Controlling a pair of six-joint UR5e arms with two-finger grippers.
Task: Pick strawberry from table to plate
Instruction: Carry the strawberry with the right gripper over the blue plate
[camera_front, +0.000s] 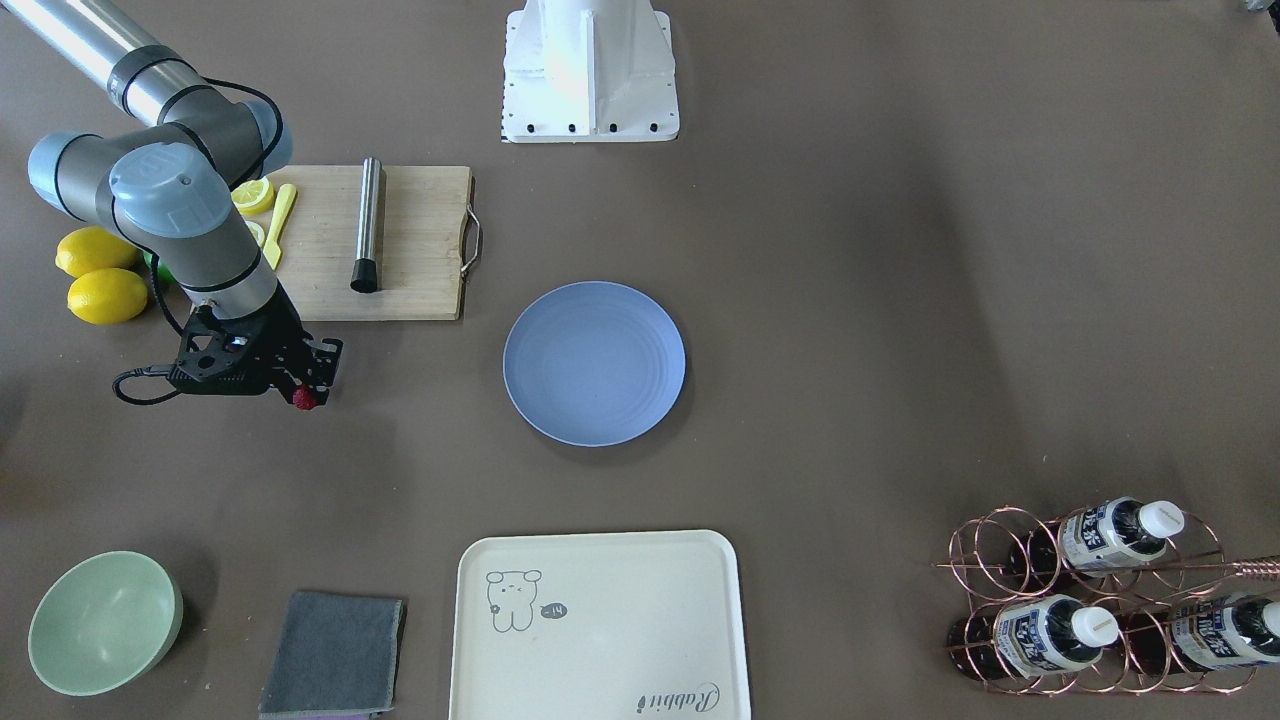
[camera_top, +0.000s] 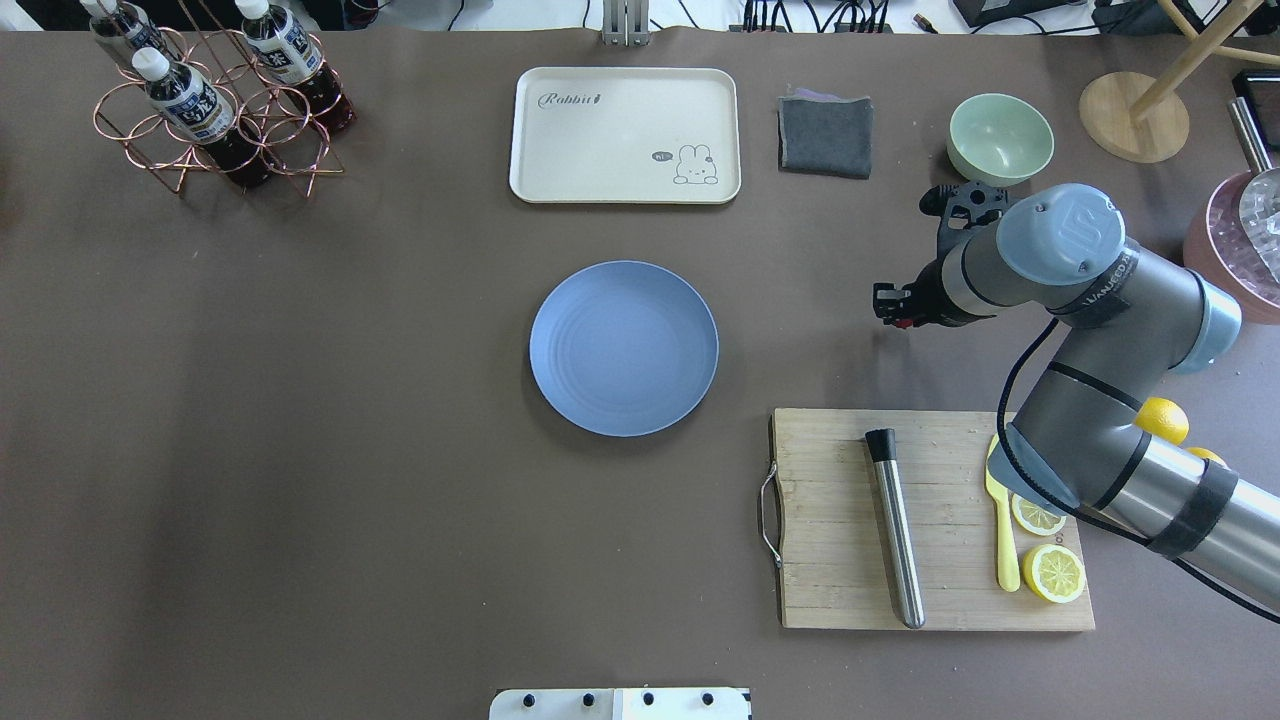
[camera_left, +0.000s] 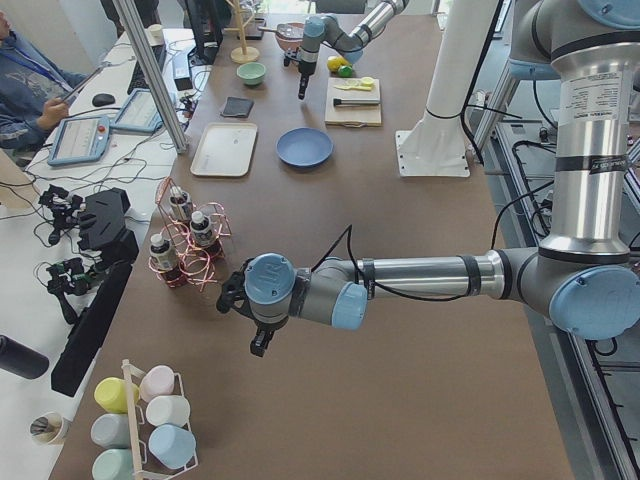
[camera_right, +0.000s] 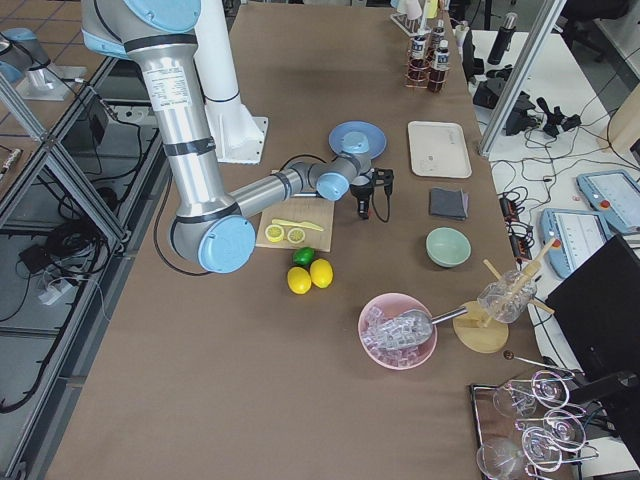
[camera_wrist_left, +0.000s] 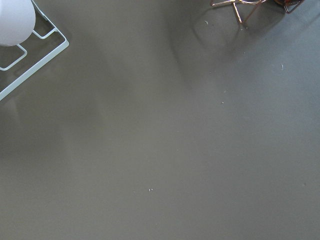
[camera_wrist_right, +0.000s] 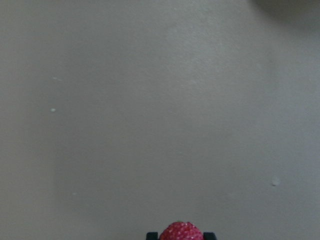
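Note:
The small red strawberry (camera_front: 304, 400) sits between the fingertips of my right gripper (camera_front: 306, 393), which is shut on it and holds it just over the brown table (camera_front: 850, 300). In the right wrist view the strawberry (camera_wrist_right: 181, 230) peeks up at the bottom edge between two black fingertips (camera_wrist_right: 151, 234). The light-blue plate (camera_front: 594, 363) lies bare in the table's middle, well apart from the berry. From overhead the strawberry (camera_top: 904, 322) is right of the plate (camera_top: 623, 348). My left gripper (camera_left: 258, 345) hangs over bare table far from both; I cannot tell its state.
A wooden cutting board (camera_front: 420, 250) with a steel muddler (camera_front: 368, 225), lemon slices and a yellow knife lies behind the right gripper. Two lemons (camera_front: 100, 280), a green bowl (camera_front: 104, 622), a grey cloth (camera_front: 333, 654), a cream tray (camera_front: 600, 625) and a copper bottle rack (camera_front: 1100, 600) stand around.

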